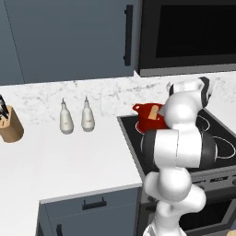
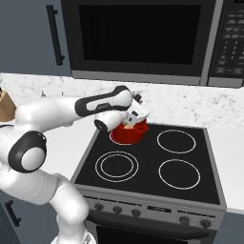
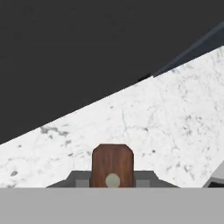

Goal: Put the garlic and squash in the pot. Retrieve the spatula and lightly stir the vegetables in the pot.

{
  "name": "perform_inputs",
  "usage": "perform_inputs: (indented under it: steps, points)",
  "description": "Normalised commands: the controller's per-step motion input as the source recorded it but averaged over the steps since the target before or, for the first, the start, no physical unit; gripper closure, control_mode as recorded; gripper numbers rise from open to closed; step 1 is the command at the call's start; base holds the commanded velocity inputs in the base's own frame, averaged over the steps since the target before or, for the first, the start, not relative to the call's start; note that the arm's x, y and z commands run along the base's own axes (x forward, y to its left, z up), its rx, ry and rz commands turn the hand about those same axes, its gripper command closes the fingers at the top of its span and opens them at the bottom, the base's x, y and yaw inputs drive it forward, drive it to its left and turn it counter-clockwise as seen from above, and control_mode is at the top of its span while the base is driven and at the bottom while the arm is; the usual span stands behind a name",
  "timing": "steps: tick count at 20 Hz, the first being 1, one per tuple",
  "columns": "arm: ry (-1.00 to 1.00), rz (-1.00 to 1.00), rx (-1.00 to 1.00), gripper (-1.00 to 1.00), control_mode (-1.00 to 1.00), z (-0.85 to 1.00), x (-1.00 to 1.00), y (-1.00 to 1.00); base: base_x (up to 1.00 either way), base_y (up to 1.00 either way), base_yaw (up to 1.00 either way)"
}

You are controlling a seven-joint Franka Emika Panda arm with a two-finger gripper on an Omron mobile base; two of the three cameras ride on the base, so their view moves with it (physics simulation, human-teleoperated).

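Item, nearest the lens in the hand view: the brown handle end of the spatula (image 3: 112, 164), standing up between the dark fingertips of the tool (image 3: 112, 183), with marbled backsplash (image 3: 166, 127) and a dark appliance face behind it. The tool is closed on this handle; the blade is out of sight below.

Item: white arm, reaching from the base across the front left of the stove (image 2: 152, 164) to the back left burner. In the right base view the tool (image 2: 129, 125) hangs over the mouth of the pot (image 2: 128, 135), tipped, its fingers pointing toward the backsplash.

Item: the pot, red, on the back left burner, close to the backsplash. In the left base view a tan-orange shape inside its rim reads as the squash (image 1: 152, 112); the arm's elbow covers the pot's right side. The garlic cannot be made out; the pot's interior is mostly hidden by the hand.

Item: counter (image 1: 69, 152), left of the stove, carrying two white bottles (image 1: 76, 117) and a knife block (image 1: 9, 124), well apart from the pot.

Status, by judgement: loading of vegetables appears done, at least the squash; spatula retrieved and brought to the pot. Remaining: the light stir itself, whose progress the pictures do not settle.
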Motion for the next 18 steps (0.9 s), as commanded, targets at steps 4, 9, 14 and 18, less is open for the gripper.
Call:
perform_inputs:
  steps: [4,9,14,18]
  points:
    - [-0.05,0.0,0.08,1.0,-1.0,-0.4,0.66,0.15,0.0,0.0,0.0]
    - [-0.13,0.0,0.01,1.0,-1.0,-0.54,0.6,0.15,0.0,0.0,0.0]
    - [-0.05,0.0,0.0,1.0,-1.0,-0.6,0.56,0.2,0.0,0.0,0.0]
    - [-0.06,0.0,0.0,1.0,-1.0,-0.45,0.55,0.28,0.0,0.0,0.0]
